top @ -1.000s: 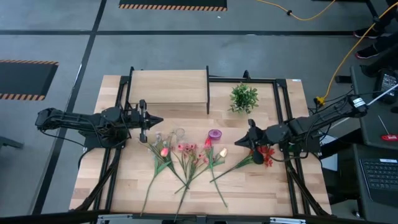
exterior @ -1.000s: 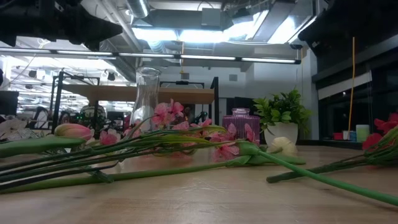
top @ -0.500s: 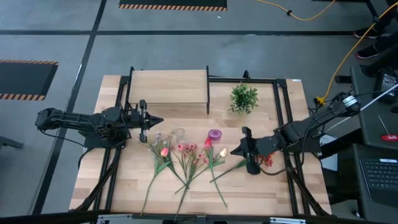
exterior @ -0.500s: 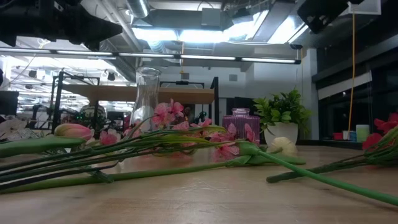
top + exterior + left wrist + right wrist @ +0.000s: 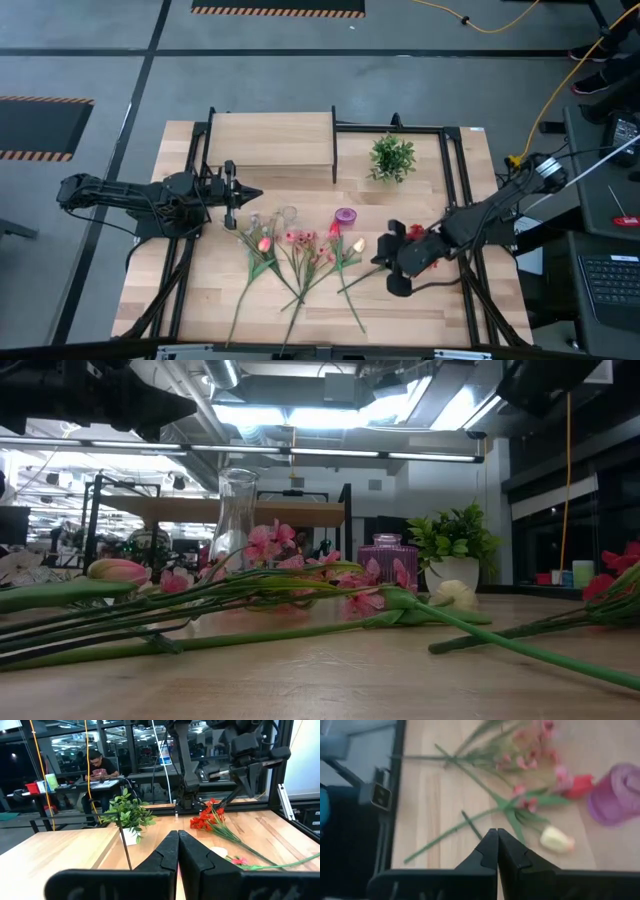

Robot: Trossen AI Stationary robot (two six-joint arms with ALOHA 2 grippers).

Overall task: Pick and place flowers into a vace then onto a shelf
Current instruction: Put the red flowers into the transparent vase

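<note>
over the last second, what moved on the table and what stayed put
The right hand, shut and holding nothing, swung from beside the red flower toward the table's front edge, over that flower's green stem. The left hand stayed shut near the shelf. The flowers, purple vase and green plant did not move.

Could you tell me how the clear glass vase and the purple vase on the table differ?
The clear glass vase is tall with a narrow neck; the purple vase is short and squat. The glass vase is colourless and see-through; the purple one is tinted. From above, the glass vase sits nearer the left arm, the purple vase nearer the right arm. Both stand upright with no flowers in them, close behind the flowers lying on the table.
</note>
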